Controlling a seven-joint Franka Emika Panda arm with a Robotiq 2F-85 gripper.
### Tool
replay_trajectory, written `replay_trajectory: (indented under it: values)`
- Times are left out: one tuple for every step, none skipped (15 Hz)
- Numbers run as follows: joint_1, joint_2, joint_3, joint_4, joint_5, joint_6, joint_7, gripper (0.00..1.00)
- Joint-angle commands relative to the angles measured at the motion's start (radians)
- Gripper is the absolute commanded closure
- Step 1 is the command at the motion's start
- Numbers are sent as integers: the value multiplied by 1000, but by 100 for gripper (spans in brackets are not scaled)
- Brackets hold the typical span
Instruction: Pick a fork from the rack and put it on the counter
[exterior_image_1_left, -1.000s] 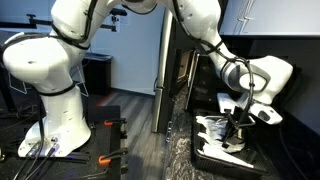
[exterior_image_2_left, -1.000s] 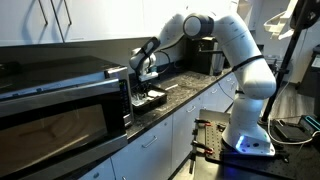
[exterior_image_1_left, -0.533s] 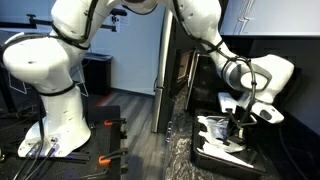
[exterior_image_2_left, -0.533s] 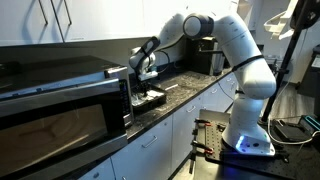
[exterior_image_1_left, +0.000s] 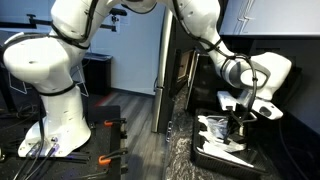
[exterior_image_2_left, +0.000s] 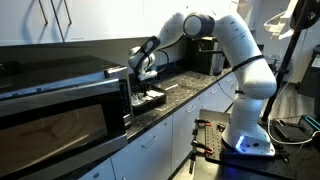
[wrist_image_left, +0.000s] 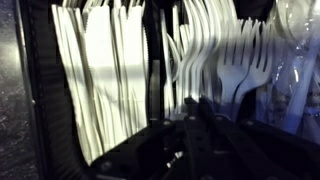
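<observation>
The rack (wrist_image_left: 152, 60) is a black tray with dividers, full of white plastic cutlery. White forks (wrist_image_left: 235, 65) lie in its right compartment in the wrist view. My gripper (wrist_image_left: 197, 105) reaches down into that compartment with its dark fingers drawn together around a fork handle; the pinch itself is dark and blurred. In both exterior views the gripper (exterior_image_1_left: 240, 128) (exterior_image_2_left: 143, 88) stands low over the rack (exterior_image_1_left: 222, 158) (exterior_image_2_left: 152, 99). The rack sits on the speckled black counter (exterior_image_1_left: 182, 150) (exterior_image_2_left: 190, 88).
More white cutlery (wrist_image_left: 100, 70) fills the rack's left compartment. A large dark microwave (exterior_image_2_left: 60, 100) stands on the counter close beside the rack. A dark appliance (exterior_image_2_left: 210, 62) stands further along the counter. The robot's base (exterior_image_1_left: 55, 100) stands on a black platform beside it.
The fingers have drawn together inside the rack. The arm has barely moved.
</observation>
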Motion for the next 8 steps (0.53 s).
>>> replay_trajectory:
  values:
    - [34,-81,-14,-65,-41,-13,34,98]
    - [39,-94,-17,-77,-52,-13,39,98]
    - [43,-101,-17,-80,-58,-13,42,98]
    - [47,-114,-20,-93,-65,-11,45,98]
    - [50,-124,-22,-100,-74,-11,51,98]
    - [54,-131,-25,-105,-85,-10,63,98]
    - [54,-134,-25,-106,-89,-14,66,98]
    - [54,-136,-25,-107,-91,-14,69,98]
